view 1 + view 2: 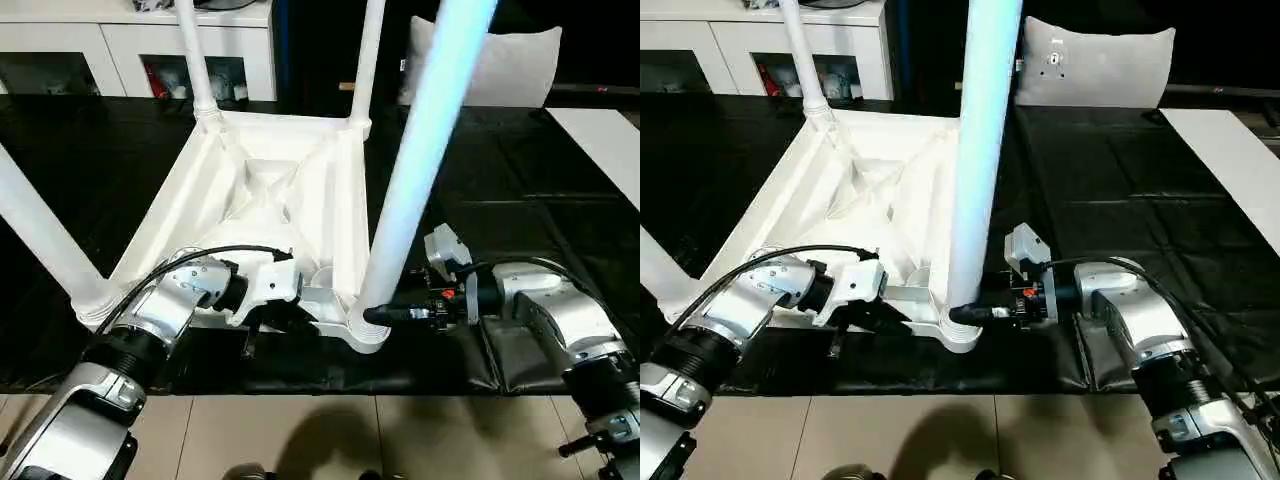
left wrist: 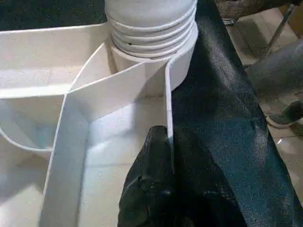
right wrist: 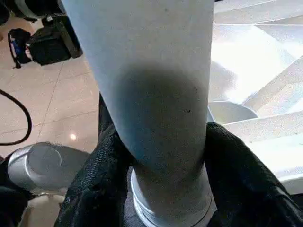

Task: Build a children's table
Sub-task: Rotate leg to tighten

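Right gripper clasps the near leg at its base – upright in its socket – while left gripper, closed, pinches the tabletop's rim

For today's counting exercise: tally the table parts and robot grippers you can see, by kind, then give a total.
Table tops: 1, upside down
Table legs standing in corner sockets: 4
Robot grippers: 2, left gripper, right gripper
Total: 7
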{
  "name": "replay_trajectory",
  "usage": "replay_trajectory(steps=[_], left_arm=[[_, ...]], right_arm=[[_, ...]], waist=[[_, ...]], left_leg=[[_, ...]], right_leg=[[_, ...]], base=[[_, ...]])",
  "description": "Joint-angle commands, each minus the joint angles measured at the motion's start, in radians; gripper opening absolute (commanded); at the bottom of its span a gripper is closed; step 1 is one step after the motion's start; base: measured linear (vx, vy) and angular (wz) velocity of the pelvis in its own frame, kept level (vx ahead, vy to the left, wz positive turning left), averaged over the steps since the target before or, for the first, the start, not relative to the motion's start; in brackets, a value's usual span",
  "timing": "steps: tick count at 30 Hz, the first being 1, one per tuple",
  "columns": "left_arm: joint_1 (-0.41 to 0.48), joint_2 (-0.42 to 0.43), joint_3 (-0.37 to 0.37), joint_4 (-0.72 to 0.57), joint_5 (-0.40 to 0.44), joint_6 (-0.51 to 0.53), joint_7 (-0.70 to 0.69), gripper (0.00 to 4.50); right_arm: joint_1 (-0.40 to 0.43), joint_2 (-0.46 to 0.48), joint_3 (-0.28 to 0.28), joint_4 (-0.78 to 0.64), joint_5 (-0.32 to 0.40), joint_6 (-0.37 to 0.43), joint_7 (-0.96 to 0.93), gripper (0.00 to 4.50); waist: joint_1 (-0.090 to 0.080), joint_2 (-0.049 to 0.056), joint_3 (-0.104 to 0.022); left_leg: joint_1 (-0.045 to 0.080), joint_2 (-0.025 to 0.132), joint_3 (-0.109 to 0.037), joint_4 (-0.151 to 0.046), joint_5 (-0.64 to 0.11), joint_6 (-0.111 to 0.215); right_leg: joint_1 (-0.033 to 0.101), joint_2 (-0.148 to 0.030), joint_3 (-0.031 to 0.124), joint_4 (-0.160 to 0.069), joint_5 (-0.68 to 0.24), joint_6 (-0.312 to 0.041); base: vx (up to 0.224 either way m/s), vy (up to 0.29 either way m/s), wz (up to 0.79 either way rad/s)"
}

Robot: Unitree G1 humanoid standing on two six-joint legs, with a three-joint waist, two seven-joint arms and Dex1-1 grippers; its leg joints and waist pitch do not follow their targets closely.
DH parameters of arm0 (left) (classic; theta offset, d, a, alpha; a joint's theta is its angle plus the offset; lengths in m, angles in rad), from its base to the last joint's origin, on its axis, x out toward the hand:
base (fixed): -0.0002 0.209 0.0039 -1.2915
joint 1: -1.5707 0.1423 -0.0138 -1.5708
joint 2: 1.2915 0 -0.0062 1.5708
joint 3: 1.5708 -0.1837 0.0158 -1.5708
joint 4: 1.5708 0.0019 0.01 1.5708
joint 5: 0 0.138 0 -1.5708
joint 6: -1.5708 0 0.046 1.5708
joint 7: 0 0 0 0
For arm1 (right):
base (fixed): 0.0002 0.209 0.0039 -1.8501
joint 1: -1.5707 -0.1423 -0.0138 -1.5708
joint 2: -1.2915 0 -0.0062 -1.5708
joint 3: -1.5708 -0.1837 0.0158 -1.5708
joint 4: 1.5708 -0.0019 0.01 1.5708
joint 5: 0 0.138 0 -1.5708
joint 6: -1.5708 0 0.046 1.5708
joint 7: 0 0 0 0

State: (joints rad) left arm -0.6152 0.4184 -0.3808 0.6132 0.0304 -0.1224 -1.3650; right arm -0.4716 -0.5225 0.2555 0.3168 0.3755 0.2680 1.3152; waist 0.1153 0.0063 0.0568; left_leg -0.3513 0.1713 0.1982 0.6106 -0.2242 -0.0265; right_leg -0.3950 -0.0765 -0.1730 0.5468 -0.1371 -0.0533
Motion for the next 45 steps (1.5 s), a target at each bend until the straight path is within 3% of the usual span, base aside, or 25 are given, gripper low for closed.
replay_trajectory(steps=[1,4,6,9,10,11,12,13,15,16,17,18,19,20,21,22,23,24,26,27,29,32,33,39,45], left_arm=[[-0.009,-0.019,-0.005,-0.021,-0.005,0.012,0.014,0.0],[-0.014,-0.048,0.011,-0.016,-0.007,0.068,0.074,0.0],[-0.019,-0.095,0.03,-0.028,-0.017,0.149,0.148,0.0],[-0.035,-0.149,0.046,-0.027,-0.009,0.22,0.237,0.0],[-0.046,-0.169,0.05,-0.018,-0.002,0.233,0.27,0.0],[-0.064,-0.197,0.057,0.003,0.008,0.252,0.318,0.0],[-0.082,-0.221,0.062,0.022,0.018,0.264,0.361,0.0],[-0.103,-0.25,0.071,0.047,0.029,0.281,0.418,0.0],[-0.128,-0.295,0.094,0.069,0.034,0.329,0.504,0.0],[-0.144,-0.32,0.104,0.087,0.04,0.343,0.559,0.0],[-0.144,-0.32,0.104,0.087,0.04,0.343,0.559,0.0],[-0.153,-0.336,0.108,0.096,0.049,0.353,0.595,0.0],[-0.153,-0.336,0.108,0.096,0.049,0.353,0.595,0.0],[-0.159,-0.348,0.111,0.101,0.058,0.36,0.619,0.0],[-0.161,-0.354,0.112,0.104,0.068,0.363,0.641,0.0],[-0.155,-0.344,0.104,0.096,0.083,0.358,0.639,0.0],[-0.152,-0.336,0.101,0.093,0.087,0.355,0.634,0.0],[-0.145,-0.315,0.091,0.084,0.093,0.342,0.606,0.0],[-0.142,-0.307,0.087,0.082,0.096,0.336,0.596,0.0],[-0.134,-0.283,0.077,0.075,0.103,0.312,0.569,0.0],[-0.122,-0.263,0.077,0.063,0.096,0.303,0.537,0.0],[-0.103,-0.236,0.071,0.047,0.084,0.266,0.477,0.0],[-0.078,-0.2,0.058,0.031,0.064,0.196,0.378,0.0],[-0.051,-0.142,0.035,0.021,0.038,0.106,0.244,0.0],[-0.041,-0.076,0.005,0.01,-0.002,0.001,0.024,0.0]], right_arm=[[0.013,0.009,0.002,-0.035,0.029,0.023,0.029,1.99],[0.041,0.036,-0.018,-0.078,0.058,0.07,-0.022,1.97],[0.065,0.074,-0.011,-0.116,0.003,0.109,-0.167,1.97],[0.061,0.155,-0.028,-0.111,-0.057,0.172,-0.381,1.96],[0.052,0.193,-0.042,-0.1,-0.077,0.196,-0.464,1.95],[0.041,0.234,-0.055,-0.091,-0.098,0.226,-0.548,1.94],[0.031,0.266,-0.065,-0.085,-0.11,0.248,-0.609,1.94],[0.02,0.308,-0.083,-0.077,-0.124,0.271,-0.685,1.94],[0.009,0.376,-0.112,-0.073,-0.136,0.3,-0.804,1.94],[0.004,0.414,-0.126,-0.062,-0.134,0.305,-0.857,1.94],[0.004,0.414,-0.126,-0.062,-0.134,0.305,-0.857,1.94],[0.003,0.436,-0.125,-0.059,-0.145,0.299,-0.885,1.94],[0.003,0.436,-0.125,-0.059,-0.145,0.299,-0.885,1.94],[0.003,0.454,-0.126,-0.062,-0.158,0.3,-0.908,1.94],[0.009,0.461,-0.12,-0.066,-0.178,0.262,-0.916,2.49],[0.028,0.453,-0.129,-0.086,-0.179,0.208,-0.889,2.63],[0.036,0.443,-0.135,-0.096,-0.174,0.181,-0.868,2.63],[0.045,0.412,-0.148,-0.107,-0.165,0.157,-0.829,2.7],[0.048,0.4,-0.153,-0.111,-0.161,0.153,-0.816,3.0],[0.06,0.361,-0.163,-0.127,-0.151,0.134,-0.764,3.09],[0.076,0.31,-0.166,-0.145,-0.138,0.118,-0.693,3.2],[0.091,0.243,-0.168,-0.157,-0.129,0.097,-0.61,3.53],[0.097,0.174,-0.186,-0.146,-0.119,0.058,-0.519,3.65],[0.088,0.063,-0.194,-0.129,-0.092,0.018,-0.335,4.08],[0.06,-0.052,-0.127,-0.09,-0.062,-0.044,-0.027,4.08]], waist=[[-0.009,-0.006,-0.06],[-0.008,-0.004,-0.057],[-0.013,-0.004,-0.053],[-0.04,-0.006,-0.04],[-0.053,-0.009,-0.036],[-0.061,-0.006,-0.035],[-0.083,-0.007,-0.03],[-0.099,-0.002,-0.032],[-0.118,0.023,-0.031],[-0.132,0.031,-0.028],[-0.13,0.027,-0.027],[-0.131,0.021,-0.026],[-0.13,-0.009,-0.019],[-0.125,-0.02,-0.014],[-0.113,-0.015,-0.024],[-0.105,-0.013,-0.031],[-0.101,-0.001,-0.044],[-0.106,0.002,-0.046],[-0.106,0.002,-0.048],[-0.105,0.001,-0.053],[-0.101,-0.001,-0.054],[-0.09,-0.002,-0.048],[-0.084,-0.003,-0.046],[-0.079,-0.002,-0.039],[-0.067,-0.009,-0.047]], left_leg=[[0.012,0.089,-0.04,-0.076,-0.107,0.072],[0.016,0.091,-0.04,-0.078,-0.115,0.065],[0.019,0.09,-0.042,-0.08,-0.128,0.046],[0.026,0.071,-0.043,-0.077,-0.211,0.014],[0.027,0.062,-0.047,-0.072,-0.25,0.009],[0.033,0.063,-0.047,-0.071,-0.265,0.006],[0.04,0.057,-0.049,-0.066,-0.29,0.001],[0.049,0.057,-0.055,-0.058,-0.327,-0.007],[0.051,0.088,-0.07,-0.072,-0.39,-0.002],[0.026,0.134,-0.096,-0.112,-0.482,-0.009],[0.023,0.163,-0.106,-0.146,-0.564,-0.028],[0.033,0.144,-0.096,-0.141,-0.58,-0.043],[0.067,0.052,-0.062,-0.079,-0.492,-0.047],[0.082,0.009,-0.046,-0.035,-0.393,-0.026],[0.045,-0.001,-0.041,-0.033,-0.237,0.022],[0.002,0.023,-0.058,-0.067,-0.161,0.051],[0.015,0.054,-0.07,-0.079,-0.133,0.063],[0.009,0.072,-0.077,-0.081,-0.118,0.075],[0.008,0.078,-0.077,-0.081,-0.109,0.091],[-0.005,0.075,-0.074,-0.078,-0.078,0.121],[-0.012,0.071,-0.066,-0.071,-0.033,0.158],[-0.012,0.065,-0.059,-0.069,-0.043,0.178],[-0.013,0.064,-0.06,-0.07,-0.058,0.176],[-0.003,0.073,-0.062,-0.077,-0.135,0.133],[-0.009,0.077,-0.06,-0.073,-0.09,0.159]], right_leg=[[0.055,-0.113,0.085,-0.058,-0.352,-0.078],[0.053,-0.113,0.085,-0.064,-0.362,-0.077],[0.05,-0.113,0.084,-0.07,-0.396,-0.069],[0.049,-0.111,0.064,-0.105,-0.576,-0.013],[0.054,-0.111,0.048,-0.121,-0.66,0.035],[0.052,-0.109,0.043,-0.129,-0.681,0.052],[0.043,-0.098,0.026,-0.145,-0.715,0.079],[0.045,-0.098,0.007,-0.156,-0.733,0.101],[0.063,-0.1,-0.008,-0.152,-0.661,0.09],[0.091,-0.096,0.011,-0.097,-0.541,0.068],[0.089,-0.094,0.059,-0.023,-0.402,0.036],[0.075,-0.1,0.071,-0.035,-0.397,0.018],[0.025,-0.125,0.069,-0.121,-0.649,0.019],[0.01,-0.132,0.051,-0.157,-0.798,0.044],[0.052,-0.144,0.059,-0.153,-0.878,0.088],[0.078,-0.124,0.057,-0.13,-0.756,0.106],[0.059,-0.113,0.063,-0.114,-0.585,0.075],[0.06,-0.114,0.072,-0.088,-0.436,0.006],[0.06,-0.116,0.079,-0.071,-0.347,-0.051],[0.071,-0.121,0.085,-0.051,-0.258,-0.112],[0.07,-0.123,0.088,-0.043,-0.185,-0.144],[0.069,-0.123,0.086,-0.055,-0.245,-0.132],[0.07,-0.123,0.083,-0.061,-0.291,-0.114],[0.06,-0.119,0.083,-0.07,-0.397,-0.083],[0.063,-0.12,0.087,-0.049,-0.303,-0.114]], base=[[0.0,0.0,0.0],[0.0,0.0,0.0],[0.0,0.0,0.0],[0.0,0.0,0.0],[0.0,0.0,0.0],[0.0,0.0,0.0],[0.0,0.0,0.0],[0.0,0.0,0.0],[0.0,0.0,0.0],[0.0,0.0,0.0],[0.0,0.0,0.0],[0.0,0.0,0.0],[0.0,0.0,0.0],[0.093,-0.011,0.05],[0.093,-0.011,0.05],[0.082,-0.004,-0.06],[0.059,0.01,0.02],[0.059,0.01,0.02],[0.027,0.009,0.04],[0.0,0.0,0.0],[0.0,0.0,0.0],[0.0,0.0,0.0],[0.0,0.0,0.0],[0.0,0.0,0.0],[0.0,0.0,0.0]])
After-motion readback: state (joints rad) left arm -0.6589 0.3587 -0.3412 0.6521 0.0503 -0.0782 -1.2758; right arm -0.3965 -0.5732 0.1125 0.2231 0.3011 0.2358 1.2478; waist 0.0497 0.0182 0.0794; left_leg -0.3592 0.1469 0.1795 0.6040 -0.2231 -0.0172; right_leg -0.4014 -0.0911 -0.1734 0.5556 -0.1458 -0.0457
